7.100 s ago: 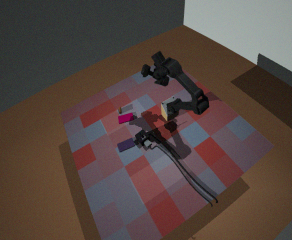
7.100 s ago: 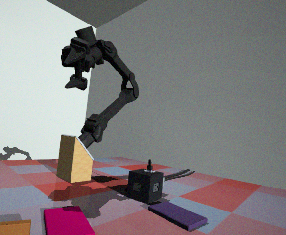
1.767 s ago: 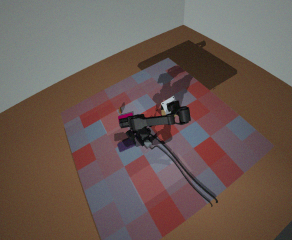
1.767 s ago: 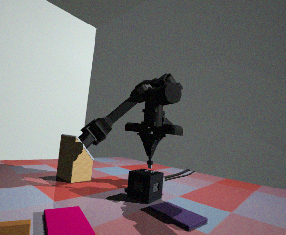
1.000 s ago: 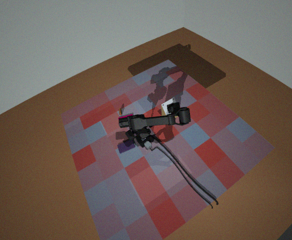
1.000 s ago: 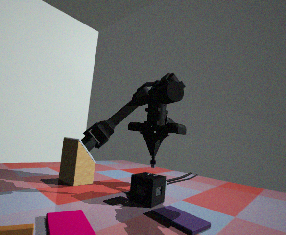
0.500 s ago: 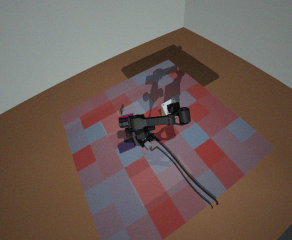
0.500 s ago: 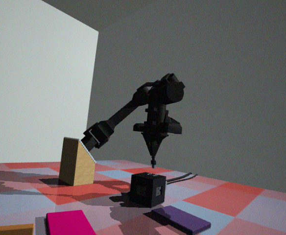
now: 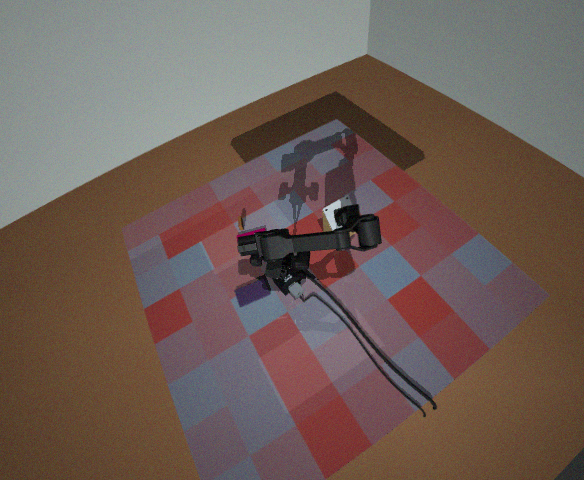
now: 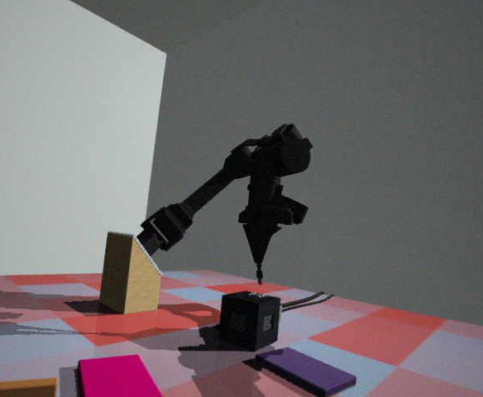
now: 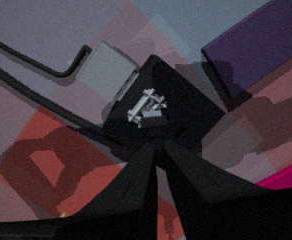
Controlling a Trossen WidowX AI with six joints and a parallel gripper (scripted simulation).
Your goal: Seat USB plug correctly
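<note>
The power cube [image 10: 244, 337] [image 11: 186, 110] is black and stands on the table, with pale metal socket outlines [image 10: 259, 294] [image 11: 138, 106] on its top. My gripper [image 10: 258, 264] [image 11: 157, 149] points down over the cube and is shut on the small black USB plug [image 10: 259, 274] [image 11: 155, 128]. The plug hangs below the fingertips, and its end is clear above the cube's top in the exterior view. In the wrist view the plug's end looks grey and partly covers the socket outlines; they look turned relative to it. Which way round the plug faces I cannot tell.
A pale plug block [image 9: 295, 289] [image 11: 106, 70] sits at the cube's side, with dark cables [image 9: 364, 336] trailing away. A purple slab [image 10: 306, 370] [image 11: 258, 47] lies near the cube. A magenta slab [image 10: 117, 375], an orange piece [image 10: 21, 388] and a wooden wedge block [image 10: 141, 290] stand around.
</note>
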